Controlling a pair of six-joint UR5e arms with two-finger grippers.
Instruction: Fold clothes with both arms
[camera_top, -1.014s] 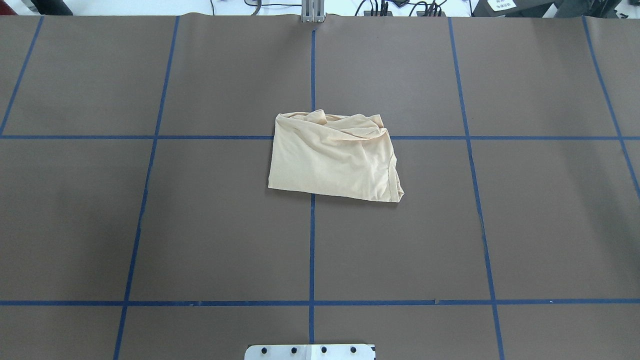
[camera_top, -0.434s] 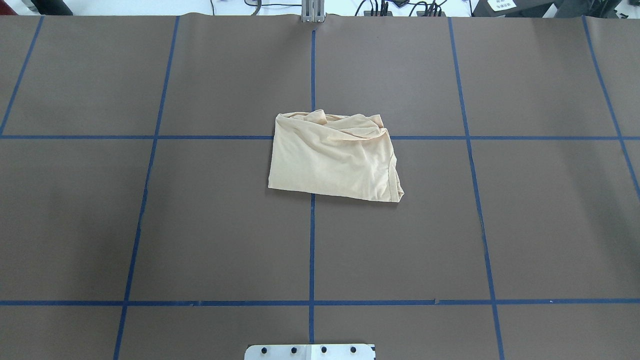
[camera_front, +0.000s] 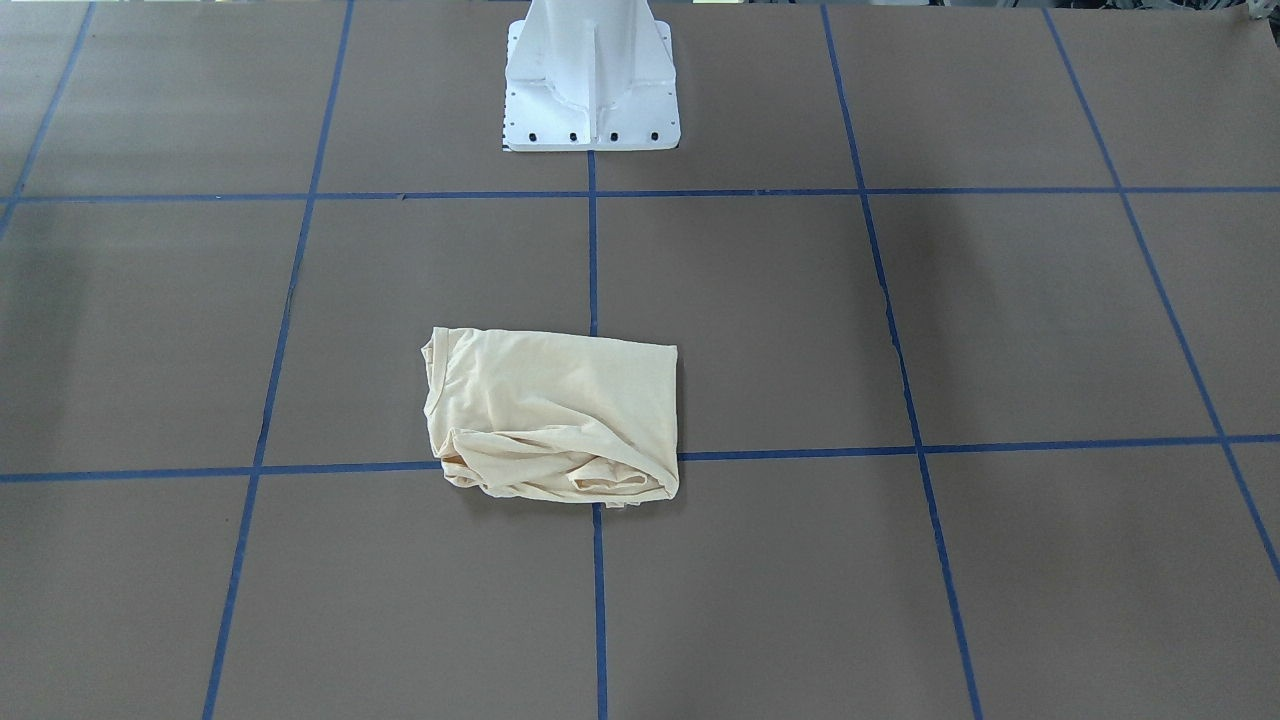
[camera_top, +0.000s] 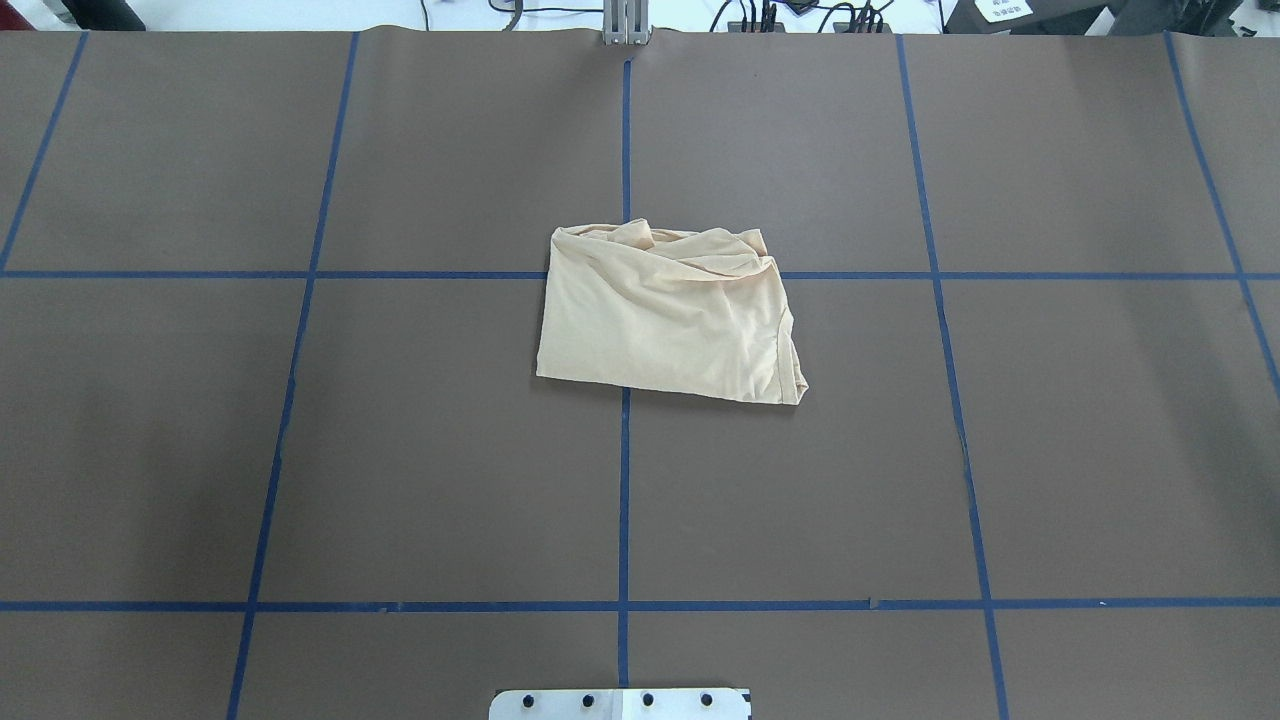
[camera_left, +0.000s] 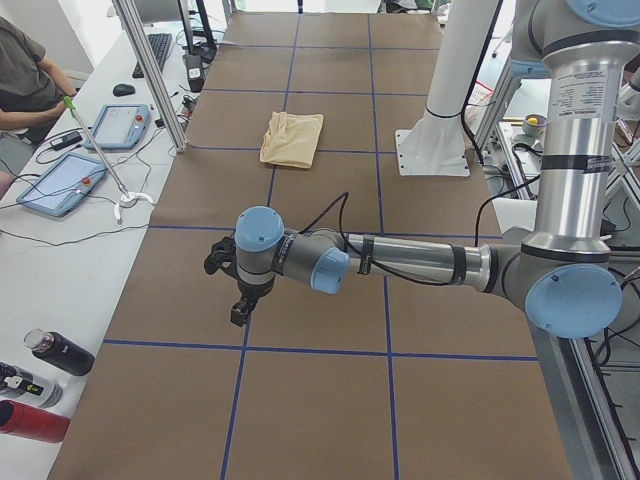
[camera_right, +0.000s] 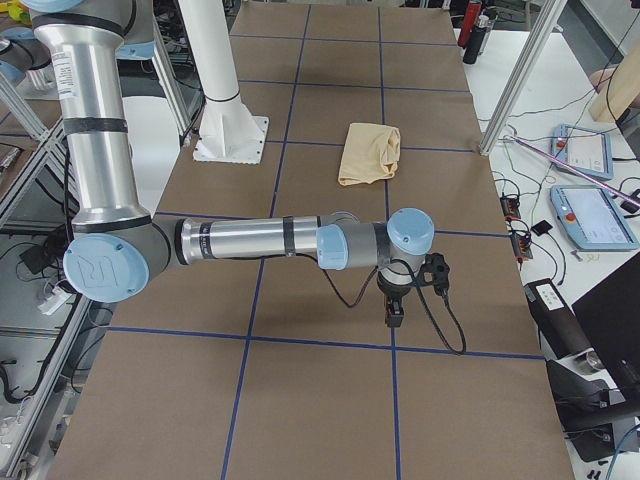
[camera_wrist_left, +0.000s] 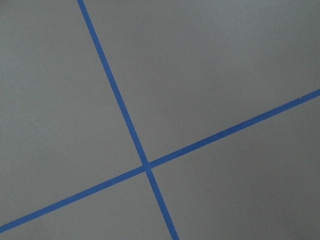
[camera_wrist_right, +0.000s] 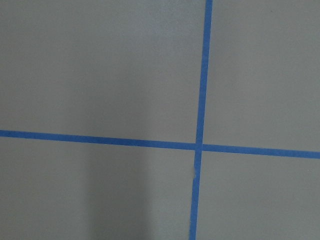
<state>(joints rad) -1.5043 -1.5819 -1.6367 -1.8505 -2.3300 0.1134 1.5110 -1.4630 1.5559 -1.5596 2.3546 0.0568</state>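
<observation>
Shirt (camera_top: 665, 320) lies folded in a rough rectangle at centre of table (camera_top: 400, 450), over a crossing of blue tape (camera_wrist_left: 146, 166). Edge far from robot is bunched & wrinkled; print can't be made out. Left gripper (camera_left: 240, 312) & right gripper (camera_right: 395, 315) show in side views only, high over brown cover, well apart from shirt. Open or closed: can't tell. Wrist cams show cover & tape only.

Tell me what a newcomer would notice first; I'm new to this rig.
A cream-yellow shirt, folded into a rumpled packet, lies at the middle of the brown table, over a crossing of blue tape lines. The left arm and the right arm each stretch high over the table at opposite ends, well away from it.
</observation>
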